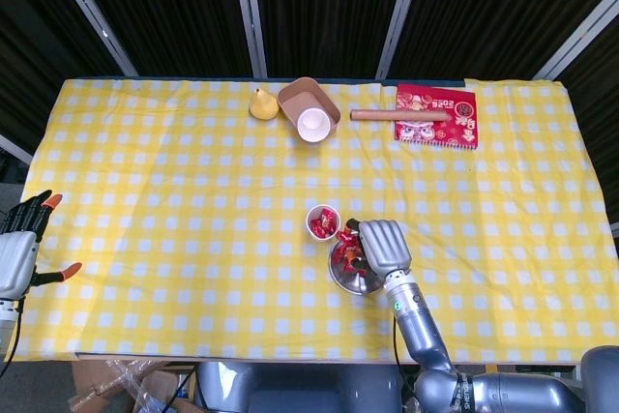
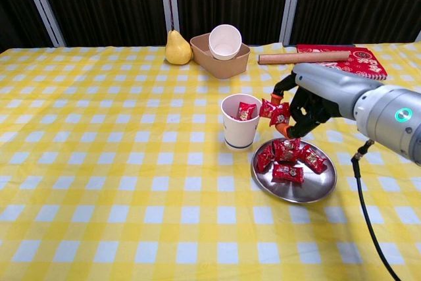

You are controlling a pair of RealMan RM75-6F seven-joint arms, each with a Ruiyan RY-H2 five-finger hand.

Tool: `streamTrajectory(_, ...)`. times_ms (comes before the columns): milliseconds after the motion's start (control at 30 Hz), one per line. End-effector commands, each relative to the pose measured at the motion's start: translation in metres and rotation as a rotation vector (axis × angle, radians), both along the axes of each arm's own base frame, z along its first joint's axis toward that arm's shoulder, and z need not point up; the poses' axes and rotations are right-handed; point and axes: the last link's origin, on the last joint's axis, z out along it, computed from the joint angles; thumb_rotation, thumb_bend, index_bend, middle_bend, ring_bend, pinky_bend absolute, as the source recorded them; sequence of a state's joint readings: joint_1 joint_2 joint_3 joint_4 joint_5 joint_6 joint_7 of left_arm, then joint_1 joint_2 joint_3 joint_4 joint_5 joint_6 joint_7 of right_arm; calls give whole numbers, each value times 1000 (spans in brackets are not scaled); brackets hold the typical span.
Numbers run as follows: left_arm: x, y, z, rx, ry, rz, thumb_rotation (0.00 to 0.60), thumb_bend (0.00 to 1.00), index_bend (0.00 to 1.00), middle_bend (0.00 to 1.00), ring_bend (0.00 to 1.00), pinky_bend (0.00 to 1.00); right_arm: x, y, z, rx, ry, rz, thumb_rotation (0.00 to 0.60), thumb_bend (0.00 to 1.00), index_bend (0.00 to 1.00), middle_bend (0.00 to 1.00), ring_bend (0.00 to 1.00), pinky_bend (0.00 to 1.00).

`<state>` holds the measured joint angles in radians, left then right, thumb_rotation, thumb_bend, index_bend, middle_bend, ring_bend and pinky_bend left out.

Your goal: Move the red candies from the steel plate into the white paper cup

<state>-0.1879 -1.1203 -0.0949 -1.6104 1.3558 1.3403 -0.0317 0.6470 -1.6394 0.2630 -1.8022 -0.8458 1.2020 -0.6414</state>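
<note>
My right hand (image 2: pixel 306 102) (image 1: pixel 381 244) hangs above the steel plate (image 2: pixel 317 191) (image 1: pixel 350 281), just right of the white paper cup (image 2: pixel 241 129) (image 1: pixel 322 222). It pinches a red candy (image 2: pixel 274 110) close to the cup's rim. Red candy (image 2: pixel 245 110) lies inside the cup. Several red candies (image 2: pixel 288 159) remain on the plate. My left hand (image 1: pixel 21 244) shows only in the head view at the table's left edge, fingers apart and holding nothing.
At the back stand a pear (image 2: pixel 176 49), a brown bowl (image 2: pixel 201 55) holding a second white cup (image 2: pixel 224 41), a wooden rolling pin (image 2: pixel 304 57) and a red booklet (image 2: pixel 355 62). Yellow checked cloth covers the table.
</note>
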Motion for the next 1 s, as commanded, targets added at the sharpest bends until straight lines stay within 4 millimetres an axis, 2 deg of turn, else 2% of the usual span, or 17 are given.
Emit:
streamTrajectory(33,0,0,0,-1,0,0,600,0,0,0,0,0,11,-7,5,-10,-3,14,600,471,513,855,921,947)
streamTrajectory(267,-1,0,0,-7,-5,4,600,0,0,0,0,0,35,-17,-2,-3,2,49,600,471,514,855,921,947)
streamTrajectory(400,-1,0,1,-12,-12,11,600,0,0,0,0,0,42,-25,-9,-8,22,60,600,471,514,855,921,947)
streamTrajectory(700,-2,0,1,-28,-23,13,600,0,0,0,0,0,41,-39,-22,-17,59,41,600,471,513,855,921,947)
streamTrajectory(1000,-2,0,2,-31,-27,14,600,0,0,0,0,0,40,-39,-24,-19,70,40,600,471,513,855,921,947)
